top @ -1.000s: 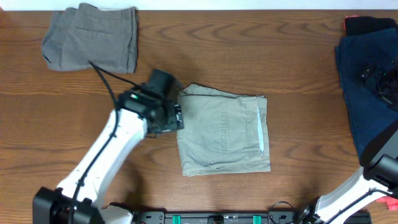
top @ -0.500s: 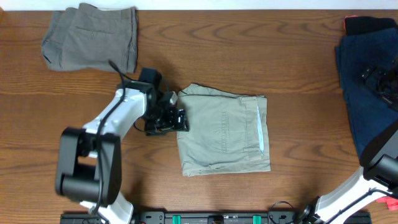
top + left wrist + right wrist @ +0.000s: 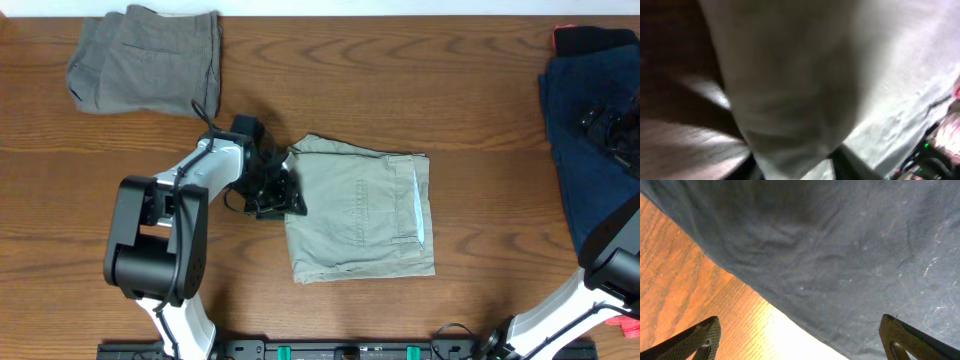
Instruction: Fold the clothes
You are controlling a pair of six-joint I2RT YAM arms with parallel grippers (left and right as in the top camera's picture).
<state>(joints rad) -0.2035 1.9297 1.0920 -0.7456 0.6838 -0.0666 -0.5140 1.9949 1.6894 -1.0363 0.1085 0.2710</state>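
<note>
Folded pale khaki shorts [image 3: 365, 215] lie flat at the table's middle, pocket side up. My left gripper [image 3: 289, 196] sits at their left edge, closing on a fold of the khaki cloth [image 3: 790, 100], which bulges between the two dark fingers [image 3: 845, 162] and fills the blurred left wrist view. A folded grey-brown garment [image 3: 150, 60] rests at the far left. A navy garment [image 3: 585, 190] lies at the right edge. My right gripper [image 3: 603, 128] hovers over it, open wide; the navy cloth [image 3: 840, 245] spans the right wrist view above the gripper [image 3: 802, 345].
The wooden table [image 3: 420, 90] shows bare between the garments. A dark item with a red edge [image 3: 590, 38] lies at the far right corner. The arms' base bar [image 3: 350, 350] runs along the near edge.
My left gripper moved a little right onto the khaki shorts' left edge and is closing on the cloth. The right arm stayed still.
</note>
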